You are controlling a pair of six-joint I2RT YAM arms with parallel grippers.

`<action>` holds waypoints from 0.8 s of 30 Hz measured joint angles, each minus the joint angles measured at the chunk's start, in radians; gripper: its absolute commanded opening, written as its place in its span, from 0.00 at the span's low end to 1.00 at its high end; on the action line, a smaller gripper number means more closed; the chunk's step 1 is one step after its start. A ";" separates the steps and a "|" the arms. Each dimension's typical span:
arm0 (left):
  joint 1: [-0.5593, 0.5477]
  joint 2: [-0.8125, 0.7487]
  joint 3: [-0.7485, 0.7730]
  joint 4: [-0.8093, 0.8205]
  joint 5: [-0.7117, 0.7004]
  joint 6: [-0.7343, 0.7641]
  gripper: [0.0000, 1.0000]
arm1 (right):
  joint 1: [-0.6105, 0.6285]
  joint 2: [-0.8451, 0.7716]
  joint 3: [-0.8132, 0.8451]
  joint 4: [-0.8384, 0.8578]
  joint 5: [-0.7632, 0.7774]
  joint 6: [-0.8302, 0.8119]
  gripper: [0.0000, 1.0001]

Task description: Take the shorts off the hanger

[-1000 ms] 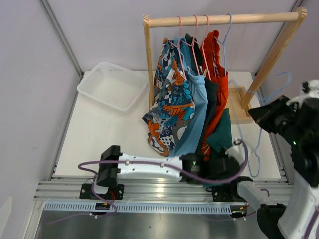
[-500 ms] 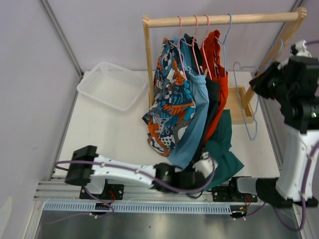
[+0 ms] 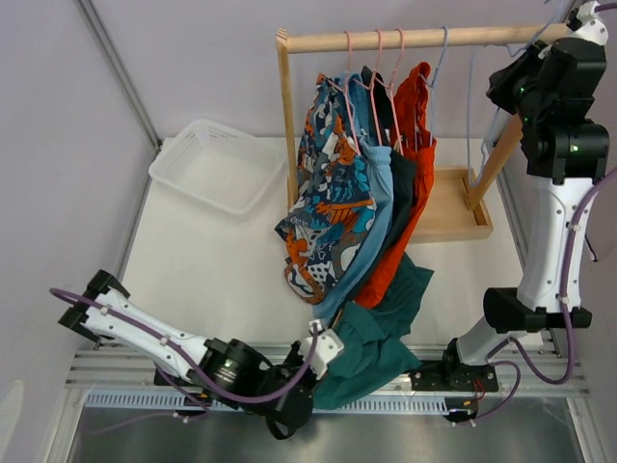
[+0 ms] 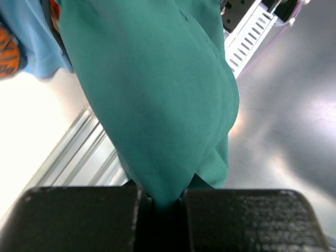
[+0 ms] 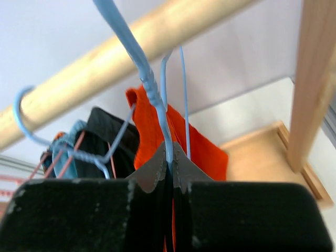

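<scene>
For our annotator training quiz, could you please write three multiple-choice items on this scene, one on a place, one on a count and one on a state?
1. Where is the white basket?
A. On the table, left of the wooden rack
B. At the table's near edge
C. Beside the right arm's base

2. How many pairs of shorts hang from the rail?
A. Two
B. Four
C. Six

3. What is the left gripper doing?
A. Open over the basket
B. Shut on the teal shorts
C. Shut on a hanger

Answers:
1 A, it lies at the table's far left.
2 B, the cartoon-print pair, light blue pair, navy pair and orange-red pair hang there.
3 B, the left wrist view shows teal cloth pinched between its fingers.
</scene>
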 measured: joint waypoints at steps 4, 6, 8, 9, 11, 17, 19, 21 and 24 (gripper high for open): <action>-0.023 -0.056 0.001 -0.080 -0.049 -0.080 0.00 | -0.004 0.089 0.006 0.080 -0.008 0.007 0.00; -0.023 -0.057 0.009 -0.129 -0.073 -0.109 0.00 | -0.008 0.145 0.004 0.105 -0.016 0.011 0.00; -0.024 -0.048 0.036 -0.176 -0.095 -0.128 0.00 | -0.013 0.187 -0.003 0.113 -0.024 0.018 0.00; -0.024 -0.045 0.053 -0.199 -0.104 -0.134 0.00 | -0.016 0.202 -0.017 0.116 -0.031 0.021 0.00; -0.024 -0.039 0.113 -0.262 -0.130 -0.152 0.00 | -0.018 0.201 -0.084 0.167 -0.028 0.026 0.00; 0.009 -0.042 0.306 -0.413 -0.208 -0.148 0.00 | -0.051 -0.048 -0.452 0.355 -0.044 0.034 0.08; 0.050 -0.048 0.346 -0.436 -0.220 -0.115 0.00 | -0.062 -0.163 -0.570 0.369 -0.048 0.036 0.27; 0.102 -0.053 0.369 -0.447 -0.224 -0.065 0.00 | -0.074 -0.260 -0.649 0.354 -0.047 0.046 0.78; 0.182 -0.051 0.415 -0.483 -0.231 0.028 0.00 | -0.082 -0.352 -0.711 0.291 -0.044 0.027 0.99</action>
